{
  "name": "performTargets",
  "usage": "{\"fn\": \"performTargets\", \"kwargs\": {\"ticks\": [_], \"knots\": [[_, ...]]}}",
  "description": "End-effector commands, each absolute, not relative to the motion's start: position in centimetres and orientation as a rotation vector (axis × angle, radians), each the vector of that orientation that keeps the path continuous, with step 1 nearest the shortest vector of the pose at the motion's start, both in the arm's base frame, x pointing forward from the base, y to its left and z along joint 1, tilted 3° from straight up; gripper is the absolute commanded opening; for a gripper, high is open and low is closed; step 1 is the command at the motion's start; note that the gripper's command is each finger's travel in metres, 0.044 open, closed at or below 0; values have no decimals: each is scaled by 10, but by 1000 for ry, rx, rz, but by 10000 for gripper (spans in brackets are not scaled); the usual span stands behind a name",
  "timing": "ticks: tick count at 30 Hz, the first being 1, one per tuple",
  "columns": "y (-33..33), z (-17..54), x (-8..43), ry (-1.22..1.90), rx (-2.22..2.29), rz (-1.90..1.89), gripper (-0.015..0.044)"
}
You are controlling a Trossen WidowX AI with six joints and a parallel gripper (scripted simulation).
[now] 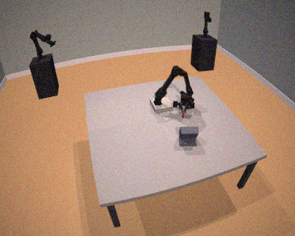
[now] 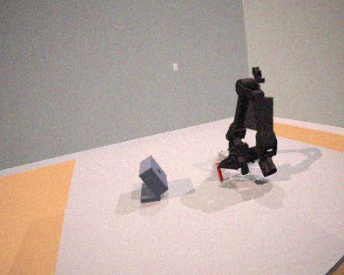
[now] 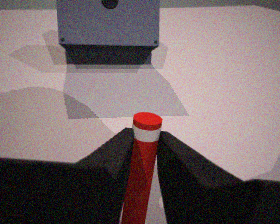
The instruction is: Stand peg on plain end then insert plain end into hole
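The red peg (image 1: 183, 114) (image 2: 220, 174) (image 3: 140, 175) is held near its white-banded end, which points up. It leans slightly in the exterior view, with its plain end down, close to the table; whether that end touches is not clear. My gripper (image 1: 183, 109) (image 2: 219, 165) (image 3: 145, 138) is shut on the peg just below the white band. The blue-grey sloped panel (image 1: 188, 132) (image 2: 149, 172) (image 3: 108, 30) stands apart from the peg, in front of the gripper. Its dark hole (image 2: 159, 171) (image 3: 109, 4) is partly cut off at the wrist view's top edge.
The panel's dark base (image 1: 187, 142) (image 2: 150, 194) rests on the grey table (image 1: 128, 157) (image 2: 119, 244). The arm's pale base plate (image 1: 163, 109) is behind the gripper. Two other arms stand on black pedestals (image 1: 45, 78) (image 1: 204, 53) beyond the table.
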State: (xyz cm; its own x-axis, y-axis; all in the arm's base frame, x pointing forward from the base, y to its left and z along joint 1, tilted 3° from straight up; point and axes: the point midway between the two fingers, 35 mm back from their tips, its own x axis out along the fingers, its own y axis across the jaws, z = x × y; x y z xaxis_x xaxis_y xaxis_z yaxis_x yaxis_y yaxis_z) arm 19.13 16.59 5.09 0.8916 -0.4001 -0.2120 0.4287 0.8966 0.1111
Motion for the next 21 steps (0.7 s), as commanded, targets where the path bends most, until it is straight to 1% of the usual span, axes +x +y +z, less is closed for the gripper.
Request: {"fn": "performTargets", "kwargs": {"ticks": [1, 21], "knots": [[167, 49, 190, 187, 157, -432, 49], [169, 48, 188, 178, 155, -424, 49]]}}
